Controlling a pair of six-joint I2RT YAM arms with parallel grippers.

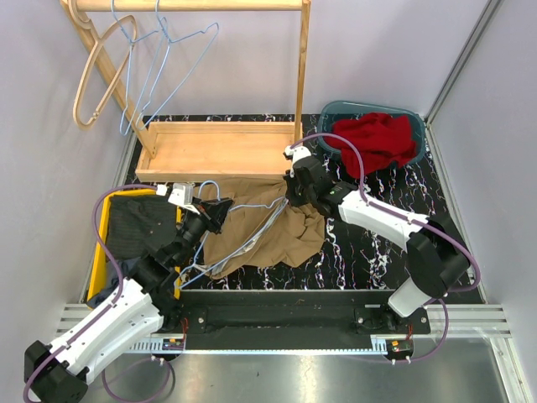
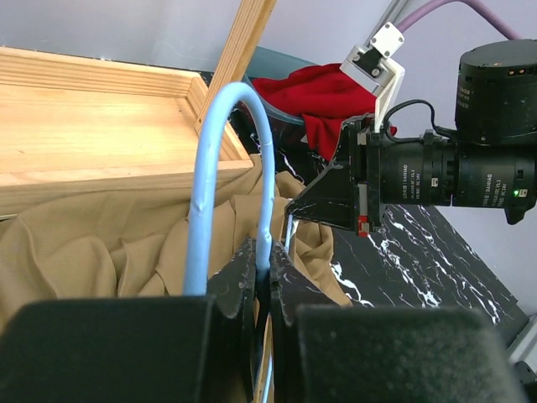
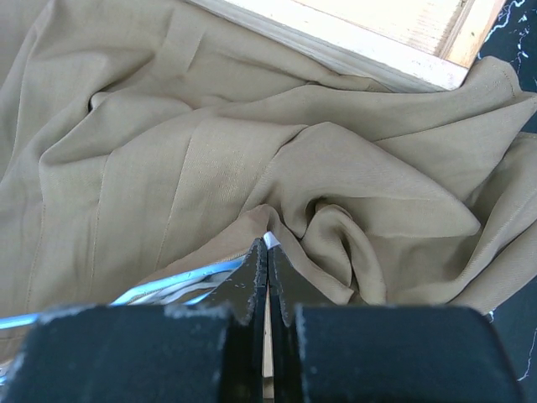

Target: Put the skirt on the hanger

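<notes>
Skirt (image 1: pixel 281 235) crumpled on table (image 1: pixel 373 262), wire hanger (image 2: pixel 201 218) held above it. Left gripper (image 2: pixel 267 262) clamps hanger hook. Right gripper (image 3: pixel 267 256) pinches skirt edge. Cloth looks light and limp, likely to slip: take hold at the waistband.

You have the skirt (image 1: pixel 281 235) lying on the table (image 1: pixel 377 256) just in front of the rack's tray (image 1: pixel 214 151), with the hanger (image 1: pixel 262 225) held above it. Your left gripper (image 1: pixel 220 207) is at its left edge and your right gripper (image 1: pixel 291 195) at its rear right corner. To the skirt's left lies a bin (image 1: pixel 101 243) with a garment (image 1: pixel 138 222) in it; behind and to its right stands a tub (image 1: pixel 369 105) holding a cloth (image 1: pixel 377 138).
</notes>
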